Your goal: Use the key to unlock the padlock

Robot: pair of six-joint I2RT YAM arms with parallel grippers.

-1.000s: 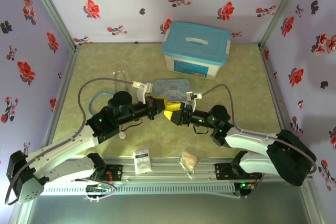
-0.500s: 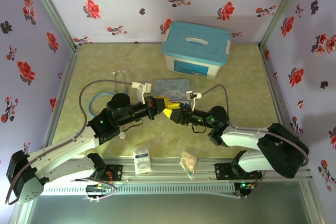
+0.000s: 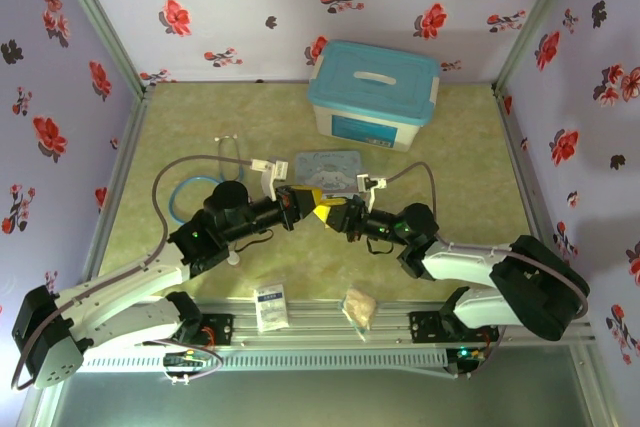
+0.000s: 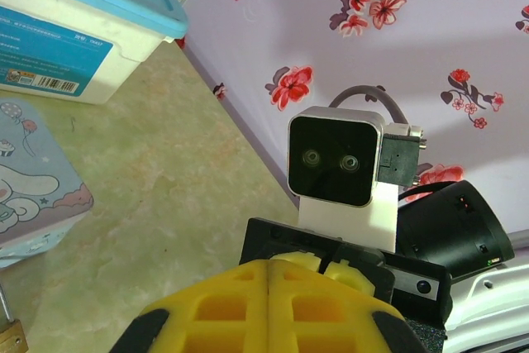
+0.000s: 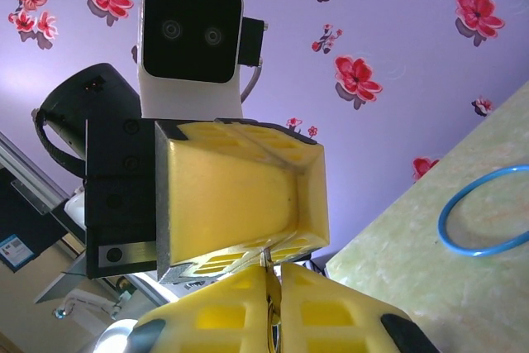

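Green surface (image 3: 460,147), both arms meeting in the middle just in front of the pale blue tin (image 3: 328,164). The left hand (image 3: 308,197) has its yellow fingers pressed together, with nothing seen between them in its wrist view. The right hand (image 3: 328,214) is tip to tip with it, pinched narrow on a thin dark sliver, taken as the key (image 5: 266,264), whose point pokes toward the underside of the left fingers. The padlock (image 4: 10,340) sits at the bottom-left corner of the left wrist view: brass body, thin shackle, near the tin's edge, apart from the left fingers. Resting or hanging, can't tell. Keyhole not visible.

The step looks like passing the key from the left hand to the right. To do it well: close the right fingers firmly on the key, then open the left and draw apart slowly. The pinch is tiny, so the key may swivel if the hands part off-line.
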